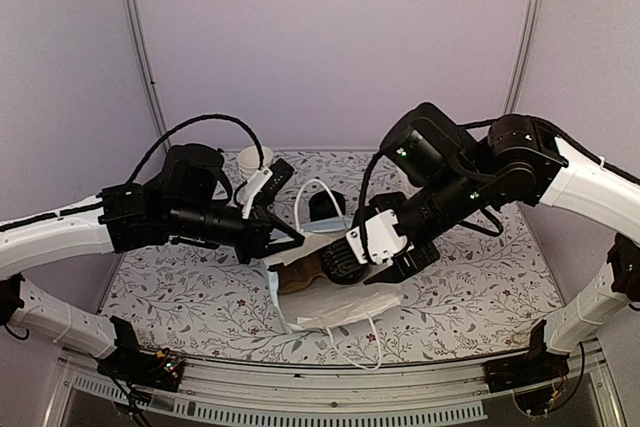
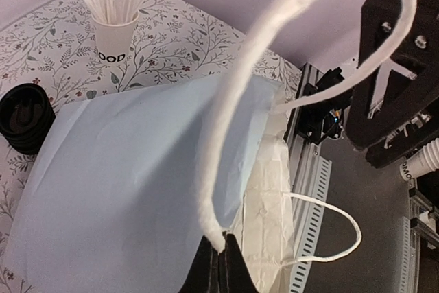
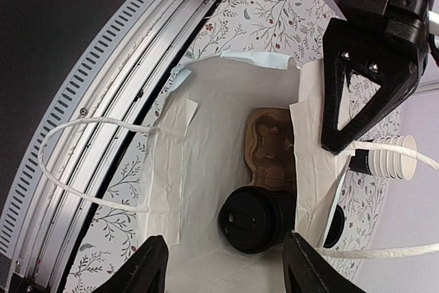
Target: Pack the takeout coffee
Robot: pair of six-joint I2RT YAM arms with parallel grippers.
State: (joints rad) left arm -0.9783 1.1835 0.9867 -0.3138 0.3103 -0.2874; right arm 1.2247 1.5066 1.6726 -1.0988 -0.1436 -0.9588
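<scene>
White paper bag point(image 3: 199, 159) lies open, the black-lidded takeout coffee point(image 3: 252, 221) inside by a cardboard carrier point(image 3: 271, 142). The right gripper point(image 3: 230, 265) is open short of the cup. The left gripper point(image 2: 219, 260) pinches the bag's handle point(image 2: 236, 94). Beyond, the straw cup point(image 2: 113, 39) reads "OOD".

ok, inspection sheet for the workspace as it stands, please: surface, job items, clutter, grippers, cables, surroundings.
surface: floral tabletop, paper bag lying on it, mouth open.
job's things: lidded black coffee cup inside the bag, by a cardboard carrier.
clutter: cup of straws, black lid stack, stacked cups.
grippers: left gripper shut on bag handle; right gripper open at the bag mouth.
cables: black cable looping over left arm.
surroundings: plain walls, metal rail at near edge.
</scene>
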